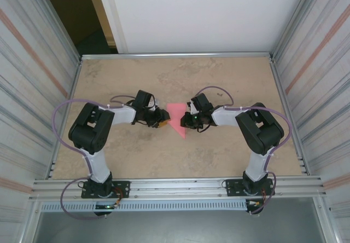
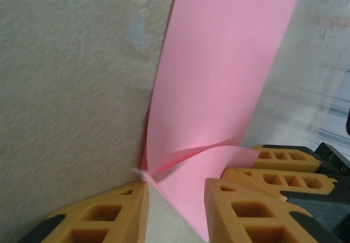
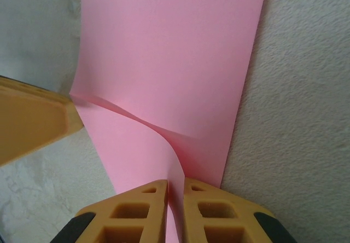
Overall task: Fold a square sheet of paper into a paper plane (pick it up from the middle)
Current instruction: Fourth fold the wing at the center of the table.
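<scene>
**Right gripper [image 3: 175, 186] pinches pink paper [image 3: 175, 51], left gripper [image 2: 178, 191] stands apart**

Your paper lies mid-table [image 1: 229, 79], between the two grippers, which face each other from left and right. From above it reads as a strip that tapers to a point toward the near edge.

Right wrist view: your right jaws are almost together. A curled-up flap of the paper runs into the thin gap between them, so that reads as a grip on the paper. The rest of the paper lies flat on the table beyond. One finger of your left gripper sits at the paper's left edge.

Left wrist view: your left jaws are spread, straddling the near end of the paper, with nothing clamped. One fingertip sits right at the corner where the flap lifts. Your right gripper's orange fingers are just beside, at the flap's far edge.
</scene>
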`<state>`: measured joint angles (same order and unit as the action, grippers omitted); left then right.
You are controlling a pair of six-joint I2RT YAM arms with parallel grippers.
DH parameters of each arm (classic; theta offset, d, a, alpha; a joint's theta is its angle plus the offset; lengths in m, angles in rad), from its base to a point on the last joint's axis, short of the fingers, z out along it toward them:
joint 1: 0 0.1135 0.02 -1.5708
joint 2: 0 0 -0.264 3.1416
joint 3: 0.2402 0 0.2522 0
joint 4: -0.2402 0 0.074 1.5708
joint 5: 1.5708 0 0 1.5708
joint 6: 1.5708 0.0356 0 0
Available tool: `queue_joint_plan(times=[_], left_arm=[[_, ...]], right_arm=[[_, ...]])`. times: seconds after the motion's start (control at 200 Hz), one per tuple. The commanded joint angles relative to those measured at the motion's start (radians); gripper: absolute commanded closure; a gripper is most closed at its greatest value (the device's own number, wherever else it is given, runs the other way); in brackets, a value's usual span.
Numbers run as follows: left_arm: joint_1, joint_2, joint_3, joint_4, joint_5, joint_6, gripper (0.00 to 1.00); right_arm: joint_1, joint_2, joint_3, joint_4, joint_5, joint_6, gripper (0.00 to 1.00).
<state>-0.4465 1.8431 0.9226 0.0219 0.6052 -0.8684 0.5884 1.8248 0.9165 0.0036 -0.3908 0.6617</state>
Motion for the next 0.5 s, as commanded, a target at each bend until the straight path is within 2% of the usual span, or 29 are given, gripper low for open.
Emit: queue_joint_plan(times=[0.0,0.496], left_arm=[[-0.012,0.022,0.041,-0.013,0.025,0.022,0.69],[-0.011,0.041,0.073,-0.023,0.054,0.062,0.77]], right_arm=[[-0.005,0.033,-0.001,-0.031,0.028,-0.027,0.85],[-0.007,0.022,-0.001,-0.03,0.026,-0.028,0.84]])
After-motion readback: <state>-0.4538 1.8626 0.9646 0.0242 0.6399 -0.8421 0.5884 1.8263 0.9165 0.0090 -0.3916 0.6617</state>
